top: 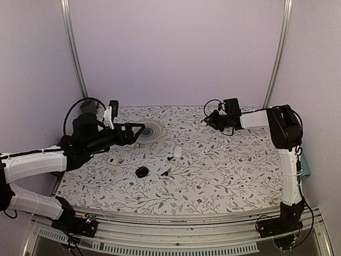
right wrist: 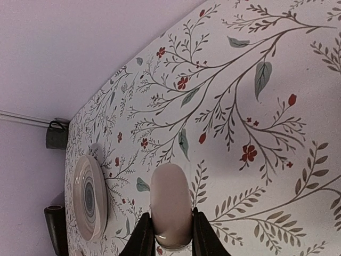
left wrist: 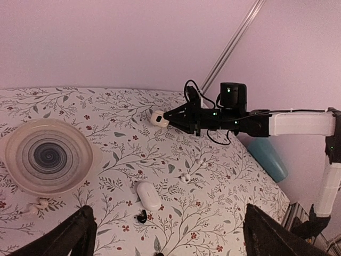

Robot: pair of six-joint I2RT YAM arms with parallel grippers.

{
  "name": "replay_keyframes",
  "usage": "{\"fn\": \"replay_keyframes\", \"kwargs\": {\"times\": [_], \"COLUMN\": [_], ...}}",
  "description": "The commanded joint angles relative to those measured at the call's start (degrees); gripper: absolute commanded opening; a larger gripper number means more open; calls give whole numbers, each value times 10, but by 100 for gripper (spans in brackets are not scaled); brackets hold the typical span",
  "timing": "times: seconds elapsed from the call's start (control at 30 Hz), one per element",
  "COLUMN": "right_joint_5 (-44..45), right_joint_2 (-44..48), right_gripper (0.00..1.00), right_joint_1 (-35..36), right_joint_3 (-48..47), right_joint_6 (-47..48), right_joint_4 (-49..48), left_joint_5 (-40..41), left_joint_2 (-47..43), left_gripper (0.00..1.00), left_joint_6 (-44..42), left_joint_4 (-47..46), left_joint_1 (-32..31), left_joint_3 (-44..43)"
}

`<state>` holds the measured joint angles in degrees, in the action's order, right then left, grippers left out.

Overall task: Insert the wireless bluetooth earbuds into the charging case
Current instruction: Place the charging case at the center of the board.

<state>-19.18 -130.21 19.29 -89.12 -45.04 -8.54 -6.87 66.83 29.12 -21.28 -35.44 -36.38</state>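
Honestly, w/ my R jaws [left wrist: 166,118] nearly closed, pinching one glossy earbud [left wrist: 156,118] at the very tips low over the worktop [top: 229,165], it could squirt out & bounce away, or shove the unheld charging case [left wrist: 147,194], lying below them just ahead of my wide-open, empty L jaws [top: 137,128], askew.

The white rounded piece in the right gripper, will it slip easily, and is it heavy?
The white rounded piece looks glossy and curved, so it may slip or twist between the fingers of the right gripper. It seems small, so it is probably light.
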Motion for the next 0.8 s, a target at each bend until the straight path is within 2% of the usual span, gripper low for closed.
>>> {"fn": "replay_keyframes", "kwargs": {"times": [0.0, 0.17, 0.5, 0.73, 0.77], "right_joint_5": [14, 12, 14, 25, 27], "right_joint_2": [-37, -76, -92, -80, -77], "right_gripper": [4, 4, 7, 18, 22], "right_joint_1": [-11, -15, -20, -21, -21], "right_joint_3": [-45, -76, -92, -93, -93], "right_joint_6": [13, 11, 7, 15, 18], "right_joint_4": [29, 46, 58, 83, 88], "left_joint_5": [-5, -6, 5, 4, 2], "left_joint_2": [5, 3, -5, 0, 2], "left_gripper": [96, 96, 96, 96, 96], "left_joint_6": [-9, -12, -7, -4, -4], "left_joint_4": [-3, 6, 14, 14, 13], "left_joint_1": [6, 7, 6, 6, 7], "left_joint_3": [-19, -26, -26, -27, -28]}}
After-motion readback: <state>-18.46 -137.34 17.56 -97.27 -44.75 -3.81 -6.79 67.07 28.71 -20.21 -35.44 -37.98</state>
